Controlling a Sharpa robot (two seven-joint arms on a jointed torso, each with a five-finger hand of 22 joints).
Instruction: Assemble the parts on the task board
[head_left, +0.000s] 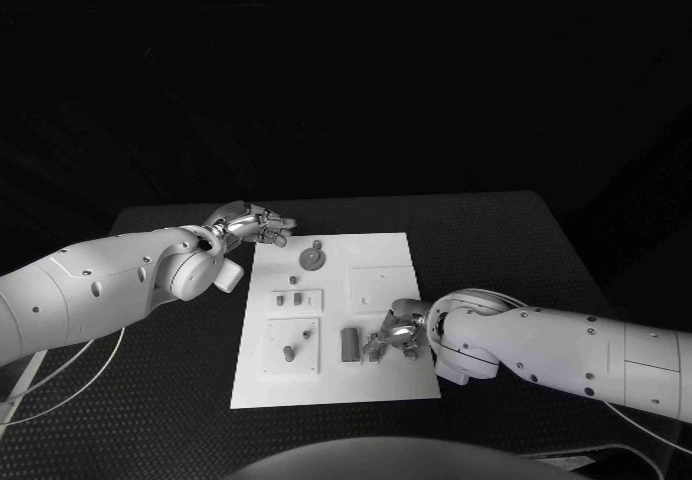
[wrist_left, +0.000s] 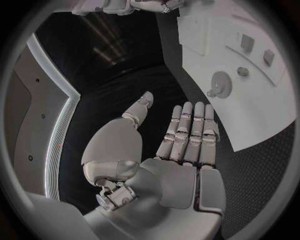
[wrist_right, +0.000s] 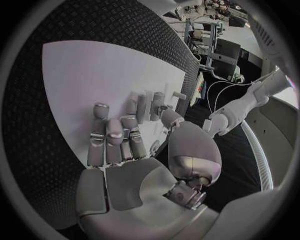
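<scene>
Risk first: our right hand (head_left: 395, 338) hovers over the task board (head_left: 378, 385), fingers loosely spread, holding nothing, parts (head_left: 351, 344) just beside its fingertips; a careless reach could scatter them. Left hand (head_left: 254, 225) idles, fingers straight, beside the board's far corner.

The right hand (wrist_right: 122, 150) lies palm-down over the white task board (wrist_right: 94, 75), its fingers (wrist_right: 106, 137) bent and spread apart, their tips by a cluster of small grey parts (wrist_right: 156, 100) on the board. The board rests on the black table (wrist_right: 25, 125). Beyond the board, the left arm (wrist_right: 247, 105) reaches in over the table.
</scene>
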